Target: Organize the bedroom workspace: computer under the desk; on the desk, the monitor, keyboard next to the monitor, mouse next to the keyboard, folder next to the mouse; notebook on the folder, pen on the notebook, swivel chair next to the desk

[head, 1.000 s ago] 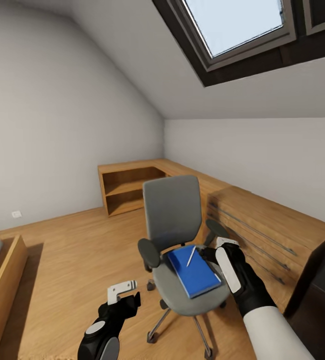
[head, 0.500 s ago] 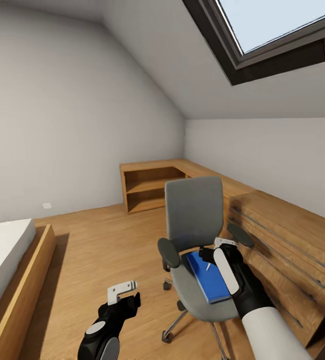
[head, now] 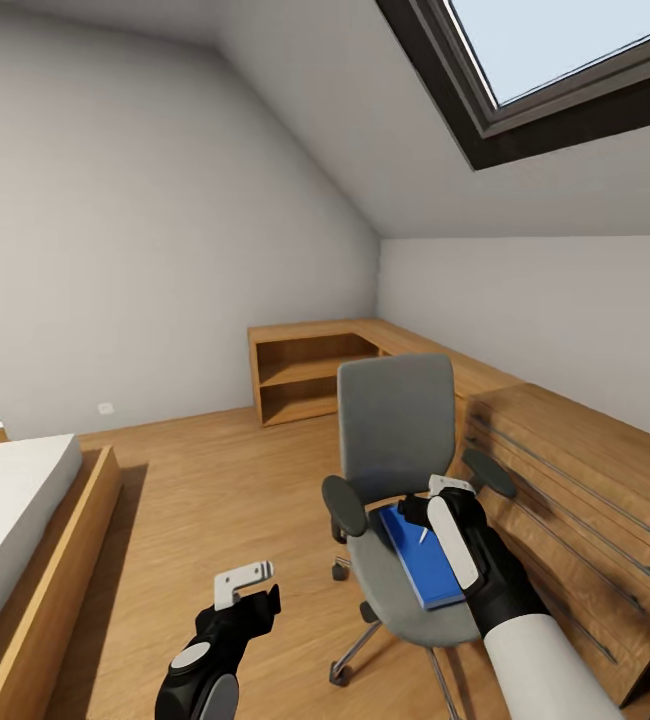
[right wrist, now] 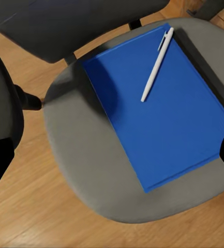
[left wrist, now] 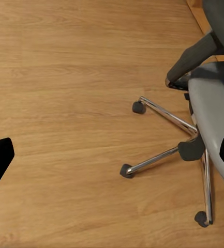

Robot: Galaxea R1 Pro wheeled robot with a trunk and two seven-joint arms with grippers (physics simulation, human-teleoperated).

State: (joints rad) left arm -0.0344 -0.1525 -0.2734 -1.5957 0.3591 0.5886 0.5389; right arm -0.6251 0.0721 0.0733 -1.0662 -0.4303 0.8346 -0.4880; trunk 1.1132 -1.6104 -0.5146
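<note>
Hovering over folder (right wrist: 161, 111) and pen (right wrist: 157, 64), right claw (right wrist: 112, 150) spread, left claw (left wrist: 112, 155) likewise.

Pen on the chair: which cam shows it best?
Right wrist view: the pen lies whole and unobstructed on the blue folder. In the head view only a short sliver of it is visible beside the right gripper.

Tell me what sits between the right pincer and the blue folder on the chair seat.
In the right wrist view the pen lies on the folder, beneath the hovering right pincer; otherwise nothing lies between them.
</note>
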